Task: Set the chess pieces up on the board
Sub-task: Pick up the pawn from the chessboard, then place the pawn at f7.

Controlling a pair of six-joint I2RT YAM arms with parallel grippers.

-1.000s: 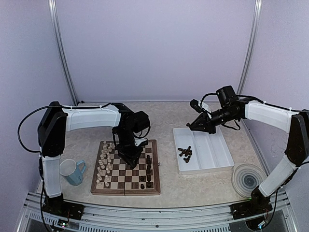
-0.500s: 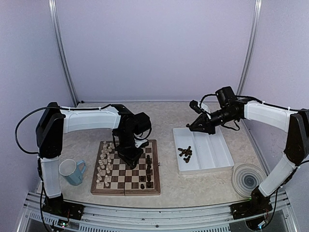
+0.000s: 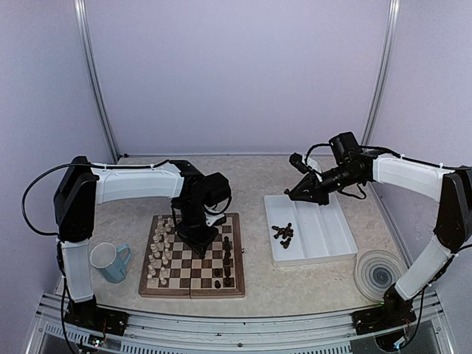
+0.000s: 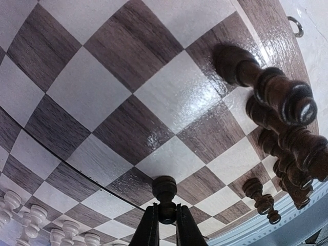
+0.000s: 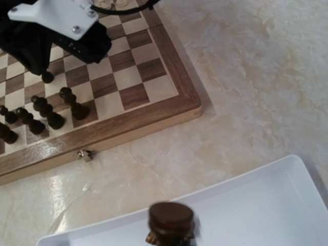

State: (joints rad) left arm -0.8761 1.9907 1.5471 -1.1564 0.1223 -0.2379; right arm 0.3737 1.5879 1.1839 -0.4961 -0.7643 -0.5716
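Left gripper (image 4: 166, 214) pinched narrow on a dark pawn (image 4: 164, 188) near the middle of the board (image 4: 118, 77). Right gripper (image 3: 292, 195), right of the board, clamped tight on a dark piece (image 5: 170, 219).

1. Board (image 4: 109, 133): varnished wood, glossy, grain visible.
2. Chess pieces (image 4: 287, 97): dark turned wood, polished, bright highlights.
3. Tray (image 5: 266, 205): white plastic, smooth, semi-matt.
4. Table (image 5: 246, 77): beige marble-look top, smooth, slight sheen.
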